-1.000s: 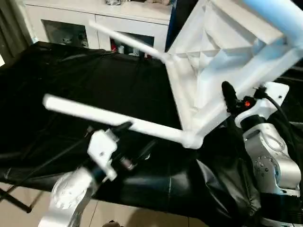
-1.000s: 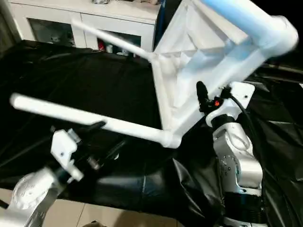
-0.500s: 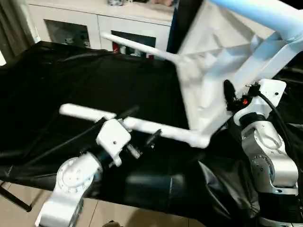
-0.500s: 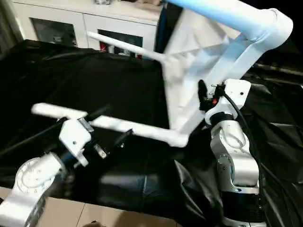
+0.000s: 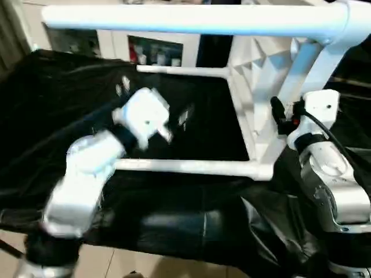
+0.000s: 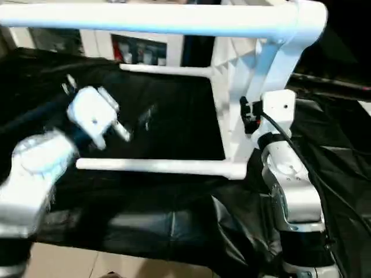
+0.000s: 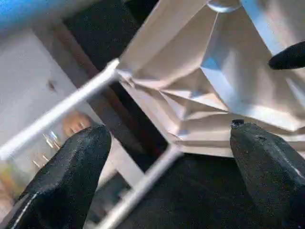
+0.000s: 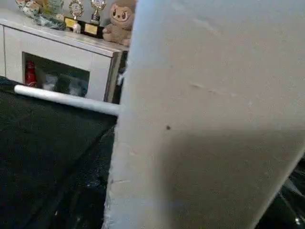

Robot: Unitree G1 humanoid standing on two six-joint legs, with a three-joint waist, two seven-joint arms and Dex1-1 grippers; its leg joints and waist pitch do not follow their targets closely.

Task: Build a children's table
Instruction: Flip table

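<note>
The children's table [image 5: 264,87] now stands on edge at three o'clock, legs pointing toward nine o'clock, more level than a second ago; the right gripper [image 5: 278,113] pinches the tabletop's rim; the left gripper [image 5: 153,110], fingers [image 7: 66,181] spread and empty, has risen above the black cloth [image 5: 174,220], over the lowest leg [image 5: 185,167].
</note>
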